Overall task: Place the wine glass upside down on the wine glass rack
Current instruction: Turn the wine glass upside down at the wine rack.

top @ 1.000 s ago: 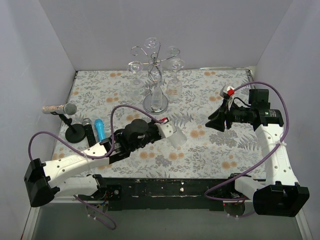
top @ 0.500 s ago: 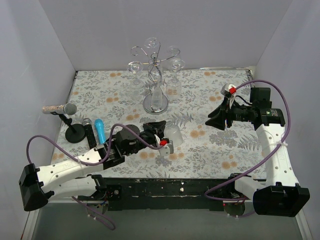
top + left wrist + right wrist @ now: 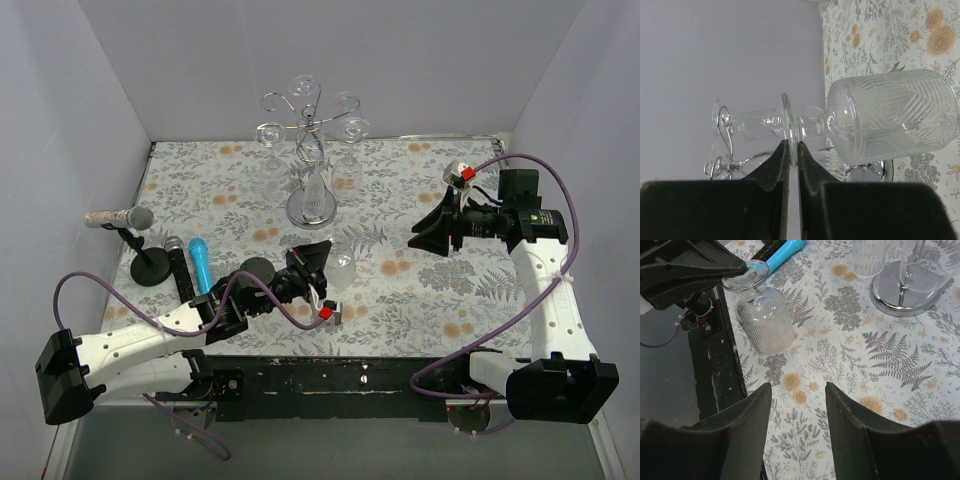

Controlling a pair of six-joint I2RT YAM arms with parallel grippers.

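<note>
Flowered cloth covers the table [image 3: 440,300], boxed in by pale walls. The wine glass [image 3: 342,268] sits low and centre in the overhead view, not on the rack. It's upside down, with its ribbed bowl pointing down toward the table. From the right wrist view the glass [image 3: 765,322] slants with its mouth down toward the cloth and its foot up at the upper left. I can't tell whether the rim touches the table.

My left claw [image 3: 312,265] is clenched on the glass's flat foot. In the left wrist view the two black fingers [image 3: 779,160] pinch the disc edge-on, and the bowl [image 3: 895,117] juts out to the right.

The silver rack [image 3: 312,150] stands up-frame of the glass, apart from it, on a round mirrored base. Other clear glasses [image 3: 348,170] hang from its curled arms. The right wrist view catches that base [image 3: 910,290] at the upper right.

My right claw [image 3: 425,238] hangs over the right side of the table, released, its fingers [image 3: 752,410] about half open with nothing between them.

On the left side of the table there's a microphone [image 3: 125,218] on a small black stand, and beside it lies a blue microphone [image 3: 200,258].
</note>
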